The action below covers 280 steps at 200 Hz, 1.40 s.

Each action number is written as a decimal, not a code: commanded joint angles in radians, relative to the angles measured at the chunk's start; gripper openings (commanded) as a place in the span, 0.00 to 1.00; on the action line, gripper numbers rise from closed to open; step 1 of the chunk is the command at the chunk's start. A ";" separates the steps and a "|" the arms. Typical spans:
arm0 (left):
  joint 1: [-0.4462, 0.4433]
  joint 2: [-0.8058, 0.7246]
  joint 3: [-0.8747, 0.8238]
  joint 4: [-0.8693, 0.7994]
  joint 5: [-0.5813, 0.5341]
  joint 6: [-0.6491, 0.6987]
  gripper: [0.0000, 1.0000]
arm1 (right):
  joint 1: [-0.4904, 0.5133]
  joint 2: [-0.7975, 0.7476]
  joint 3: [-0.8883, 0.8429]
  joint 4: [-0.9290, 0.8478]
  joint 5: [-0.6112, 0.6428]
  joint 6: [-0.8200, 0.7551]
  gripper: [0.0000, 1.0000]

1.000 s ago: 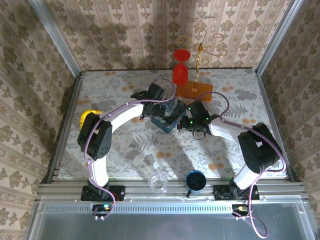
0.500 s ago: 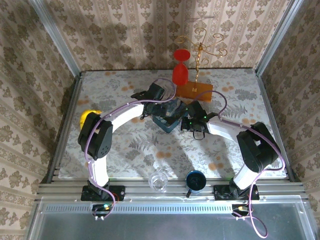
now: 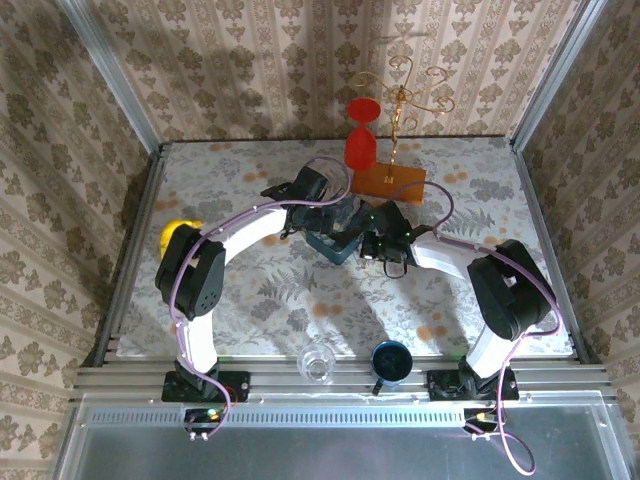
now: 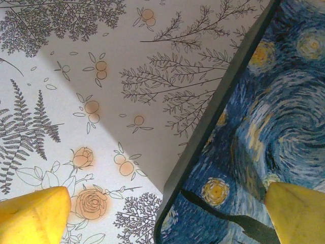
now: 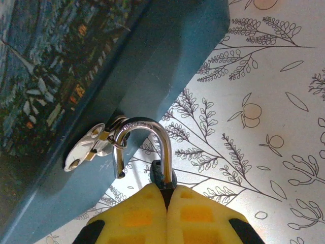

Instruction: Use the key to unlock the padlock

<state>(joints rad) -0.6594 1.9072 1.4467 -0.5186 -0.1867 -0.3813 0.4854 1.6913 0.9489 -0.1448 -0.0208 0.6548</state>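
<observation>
Padlock [image 5: 162,174], tiny and dark-bodied, sits pinched between the closed yellow fingers of the right gripper [image 5: 166,190]. Its silvery shackle [image 5: 147,124] hooks through the metal hasp [image 5: 91,147] of the blue swirl-painted tin [image 5: 76,61] on the floral-printed bench [image 5: 264,101]. Left gripper [image 4: 165,208] gapes wide across the tin's edge, gripping nothing.

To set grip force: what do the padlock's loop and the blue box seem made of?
The padlock: its loop looks like polished metal, silvery with bright glints. The blue box: likely printed tin, with a smooth swirl picture and a thin dark rim; it could be plastic.

tin [image 3: 330,246] on table [image 3: 230,180] | padlock [image 5: 164,152] on tin's clasp [image 5: 89,150] | glass [image 3: 317,363] left of cup [image 3: 390,360]
</observation>
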 commanded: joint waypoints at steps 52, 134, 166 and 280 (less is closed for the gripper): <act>0.014 0.023 -0.052 -0.097 -0.002 0.007 1.00 | -0.011 -0.025 0.006 0.072 0.025 0.017 0.00; 0.020 0.020 -0.071 -0.101 0.001 -0.001 1.00 | -0.022 -0.028 -0.020 0.107 0.015 0.046 0.00; 0.024 0.015 -0.078 -0.098 0.000 -0.002 1.00 | -0.036 -0.052 -0.039 0.112 0.021 0.055 0.00; 0.032 -0.003 -0.111 -0.087 0.007 -0.009 1.00 | -0.053 -0.042 -0.049 0.165 -0.021 0.088 0.00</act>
<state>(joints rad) -0.6399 1.8832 1.3880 -0.4446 -0.1562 -0.4038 0.4427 1.6684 0.9062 -0.0204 -0.0559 0.7193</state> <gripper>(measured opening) 0.999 0.038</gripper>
